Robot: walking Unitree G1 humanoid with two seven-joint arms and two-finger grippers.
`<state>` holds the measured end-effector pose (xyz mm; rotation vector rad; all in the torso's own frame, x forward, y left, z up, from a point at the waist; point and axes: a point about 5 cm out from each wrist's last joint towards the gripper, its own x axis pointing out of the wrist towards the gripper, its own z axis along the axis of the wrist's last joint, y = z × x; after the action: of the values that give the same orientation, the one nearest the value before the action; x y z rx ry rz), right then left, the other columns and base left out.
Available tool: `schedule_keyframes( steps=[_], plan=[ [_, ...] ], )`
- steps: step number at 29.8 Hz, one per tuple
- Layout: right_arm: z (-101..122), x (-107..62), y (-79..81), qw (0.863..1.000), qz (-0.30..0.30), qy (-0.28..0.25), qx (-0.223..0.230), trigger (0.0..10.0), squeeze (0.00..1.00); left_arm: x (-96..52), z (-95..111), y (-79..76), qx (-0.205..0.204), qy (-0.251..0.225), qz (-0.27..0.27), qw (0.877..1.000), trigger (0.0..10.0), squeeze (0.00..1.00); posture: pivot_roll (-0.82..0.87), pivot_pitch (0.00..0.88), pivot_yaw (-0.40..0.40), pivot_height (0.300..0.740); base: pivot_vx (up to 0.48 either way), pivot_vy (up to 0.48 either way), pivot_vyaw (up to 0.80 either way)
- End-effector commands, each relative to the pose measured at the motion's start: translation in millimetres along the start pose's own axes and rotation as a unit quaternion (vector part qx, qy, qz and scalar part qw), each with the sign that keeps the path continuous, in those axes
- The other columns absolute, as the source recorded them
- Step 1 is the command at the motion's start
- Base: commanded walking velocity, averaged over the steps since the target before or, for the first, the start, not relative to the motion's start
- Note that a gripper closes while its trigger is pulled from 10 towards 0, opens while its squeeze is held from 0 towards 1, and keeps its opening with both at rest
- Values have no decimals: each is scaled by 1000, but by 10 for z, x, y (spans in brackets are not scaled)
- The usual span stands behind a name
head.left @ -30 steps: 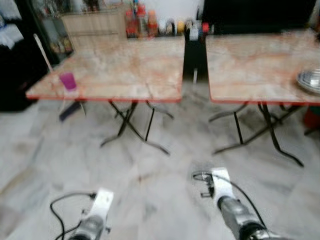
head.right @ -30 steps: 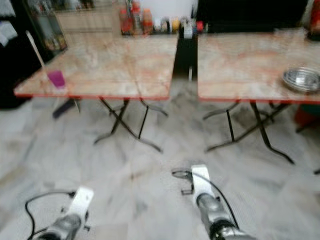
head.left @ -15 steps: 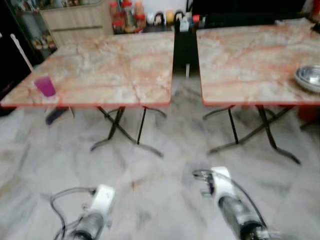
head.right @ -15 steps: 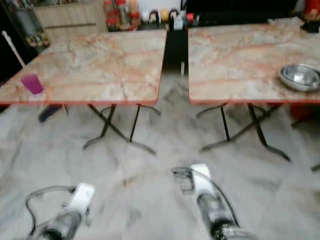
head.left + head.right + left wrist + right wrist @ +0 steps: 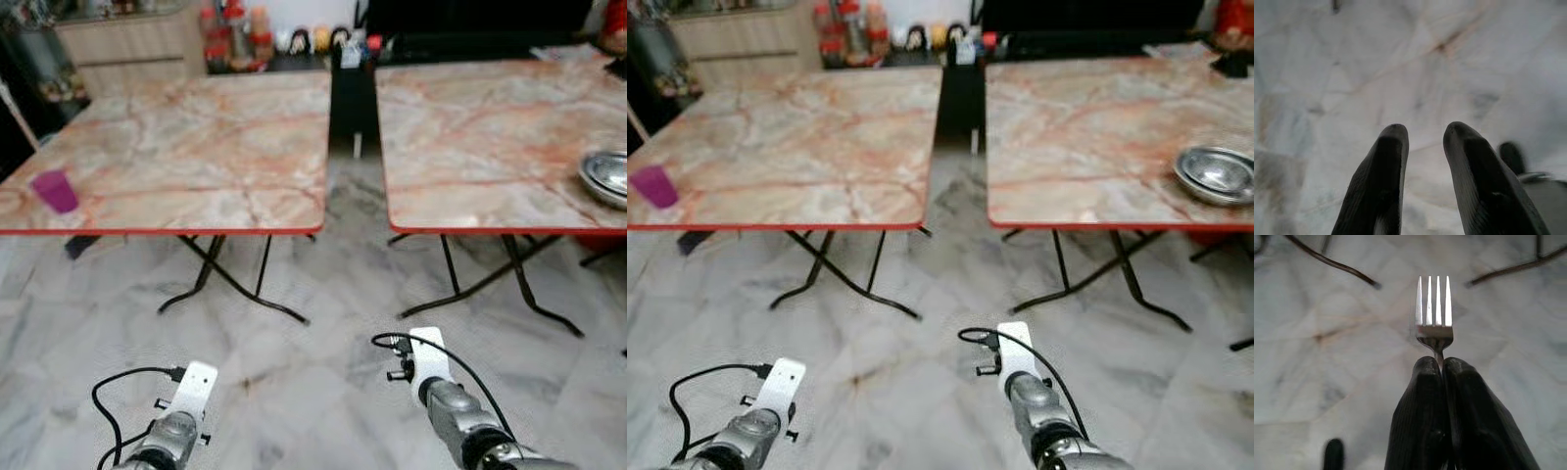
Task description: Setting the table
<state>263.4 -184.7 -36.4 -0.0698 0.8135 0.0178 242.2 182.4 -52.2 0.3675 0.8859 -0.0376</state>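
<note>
Right gripper (image 5: 1442, 364) pinching fork (image 5: 1433, 313), gap between tables (image 5: 196, 157)

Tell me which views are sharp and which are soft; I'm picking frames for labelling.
Left eye view: tables fairly crisp, shelf clutter at the back soft. Left wrist view: left gripper fingers blurred, floor soft. Right wrist view: fork tines sharp, right gripper slightly soft, floor defocused.
</note>
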Motion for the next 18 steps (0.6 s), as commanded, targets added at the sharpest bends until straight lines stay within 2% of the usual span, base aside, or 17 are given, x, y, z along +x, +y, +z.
schedule_keyframes(
  steps=[1, 14, 18],
  plan=[
    [90, 14, 78, 1000, 9, -12, -2, 10000, 0, 0, -59, 113, 9, 11, 12, 1000, 10000, 0, -20, 30, 38, 740, 296, 0, 0],
    [83, 12, 68, 1000, 9, -11, -5, 10000, 0, -1, -59, 101, 15, 10, 7, 1000, 10000, 0, -43, 24, 44, 740, 0, 0, 0],
    [76, 12, 73, 1000, 9, -10, -7, 10000, 0, -1, -68, 105, 19, 12, 6, 1000, 10000, 0, -54, 15, 52, 740, 0, -270, 0]
  ],
)
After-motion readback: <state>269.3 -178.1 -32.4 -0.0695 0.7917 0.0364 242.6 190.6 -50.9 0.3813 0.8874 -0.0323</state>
